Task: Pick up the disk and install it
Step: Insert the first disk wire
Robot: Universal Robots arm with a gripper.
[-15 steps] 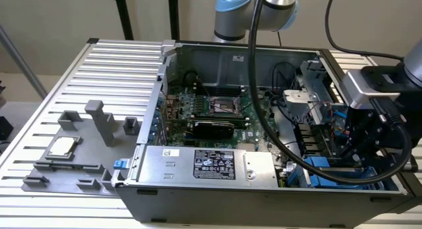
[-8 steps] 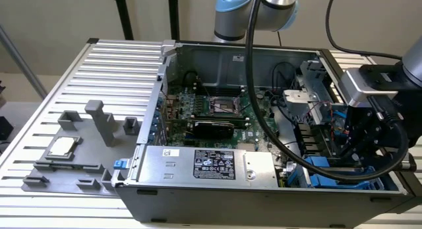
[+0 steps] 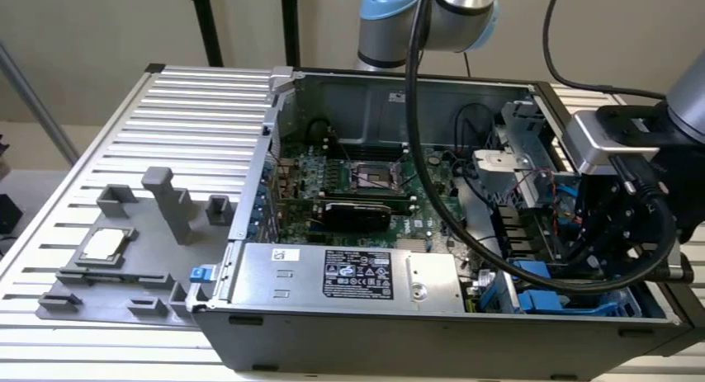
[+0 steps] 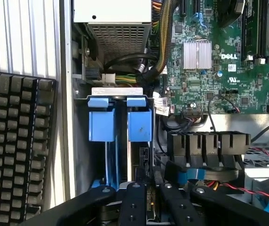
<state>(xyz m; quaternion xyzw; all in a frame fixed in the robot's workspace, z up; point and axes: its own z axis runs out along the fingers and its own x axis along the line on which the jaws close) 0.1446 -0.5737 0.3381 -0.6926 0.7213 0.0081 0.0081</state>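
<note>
My gripper (image 4: 153, 207) hangs over the blue drive bay in the open computer case (image 3: 330, 332). Its black fingers (image 4: 134, 207) are drawn close together on a thin edge between them. That edge belongs to the disk (image 4: 130, 162), which stands on edge in the bay. Its blue carrier rails run away from me to two blue tabs (image 4: 139, 125). In the exterior view my gripper (image 3: 600, 250) sits low at the case's front corner, on that view's right, and its tips are hidden behind the wrist and the blue cage (image 3: 551, 299).
A black keyboard (image 4: 17, 150) lies beside the case wall. Cable bundles (image 4: 139, 70), the power supply (image 3: 342, 275) and the motherboard (image 4: 219, 56) crowd the bay. A grey fixture plate (image 3: 121, 266) with a small silver chip (image 3: 101, 246) lies at the exterior view's left.
</note>
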